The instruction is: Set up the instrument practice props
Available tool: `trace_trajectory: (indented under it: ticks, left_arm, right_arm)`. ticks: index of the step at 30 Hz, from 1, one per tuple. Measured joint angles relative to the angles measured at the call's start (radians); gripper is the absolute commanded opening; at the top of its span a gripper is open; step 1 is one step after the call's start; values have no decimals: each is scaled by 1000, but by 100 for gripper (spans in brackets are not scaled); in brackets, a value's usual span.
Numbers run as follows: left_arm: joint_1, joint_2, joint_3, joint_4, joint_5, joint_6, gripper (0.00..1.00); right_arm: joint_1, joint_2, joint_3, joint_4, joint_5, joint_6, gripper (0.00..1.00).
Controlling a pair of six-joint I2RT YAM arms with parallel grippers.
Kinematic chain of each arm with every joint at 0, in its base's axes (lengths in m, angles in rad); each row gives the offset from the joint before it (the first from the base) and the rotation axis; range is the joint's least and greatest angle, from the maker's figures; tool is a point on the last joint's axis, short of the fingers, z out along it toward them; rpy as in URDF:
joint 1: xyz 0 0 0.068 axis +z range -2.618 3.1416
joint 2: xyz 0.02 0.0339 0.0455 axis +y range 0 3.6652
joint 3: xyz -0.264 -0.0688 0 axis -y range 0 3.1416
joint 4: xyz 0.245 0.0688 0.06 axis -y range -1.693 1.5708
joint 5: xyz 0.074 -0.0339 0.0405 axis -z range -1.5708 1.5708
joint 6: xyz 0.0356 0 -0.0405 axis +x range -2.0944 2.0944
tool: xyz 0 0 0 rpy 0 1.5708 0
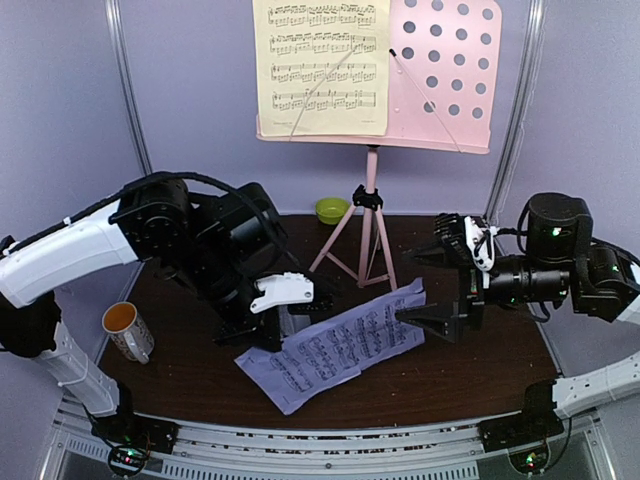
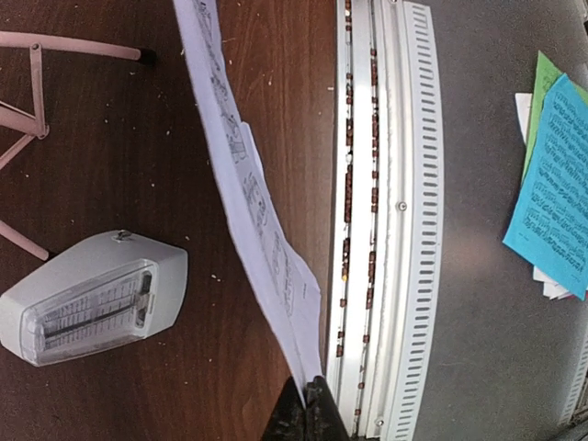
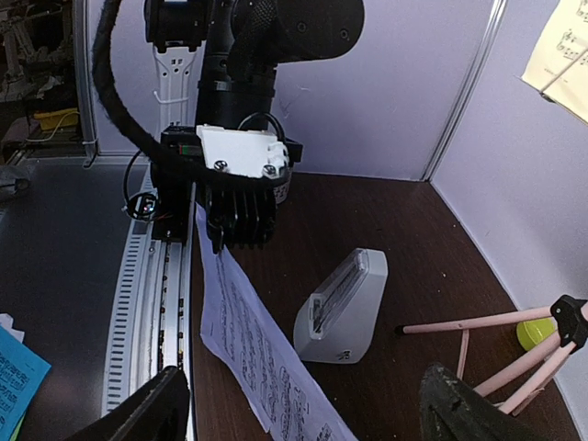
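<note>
The pink music stand (image 1: 371,215) stands at the back of the table, and the yellow sheet (image 1: 320,65) rests on the left half of its perforated desk (image 1: 445,70). The lavender sheet (image 1: 340,345) is lifted off the table at its left end. My left gripper (image 1: 258,335) is shut on that end (image 2: 308,404), with the sheet (image 2: 248,184) running away from the jaws. My right gripper (image 1: 422,288) is open at the sheet's right end (image 3: 266,367), with one finger on each side of it. The pale-grey metronome (image 2: 92,299) stands upright by the sheet (image 3: 344,308).
A white mug (image 1: 128,330) stands at the left of the table. A lime-green bowl (image 1: 332,209) sits behind the stand's legs (image 3: 478,322). The slotted metal rail (image 2: 386,230) runs along the near edge. Blue and green sheets (image 2: 556,184) lie beyond the rail.
</note>
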Motion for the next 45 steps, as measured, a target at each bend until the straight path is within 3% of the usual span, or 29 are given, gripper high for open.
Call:
trace_trajectory:
  ticks: [8,13,19,29,34,35,38,41,45]
  left_arm:
    - [-34,63,84,-56,-78,51,0]
    - [-35,75,85,-75,-97,64,0]
    - [-37,85,85,-76,-111,71,0]
    - [-37,90,85,-76,-131,78,0]
    - [-37,92,85,-76,-141,84,0]
    - [-37,92,85,-76,-144,85,0]
    - [-37,92,85,-73,-156,88,16]
    - [-37,76,61,-47,-193,87,51]
    - [-3,-40,-56,62,-233,58,70]
  right_arm:
    - [85,142,60,-79,110,-52,68]
    - [115,214,60,-117,153,-52,48]
    - [121,224,63,-154,183,-49,31]
    - [143,265,95,-219,183,-46,24]
    - [143,266,95,-228,185,-42,0]
    - [143,266,95,-230,188,-42,0]
    - [143,265,95,-230,206,-38,0]
    - [143,247,91,-225,246,-35,0]
    - [118,153,60,-172,277,-22,0]
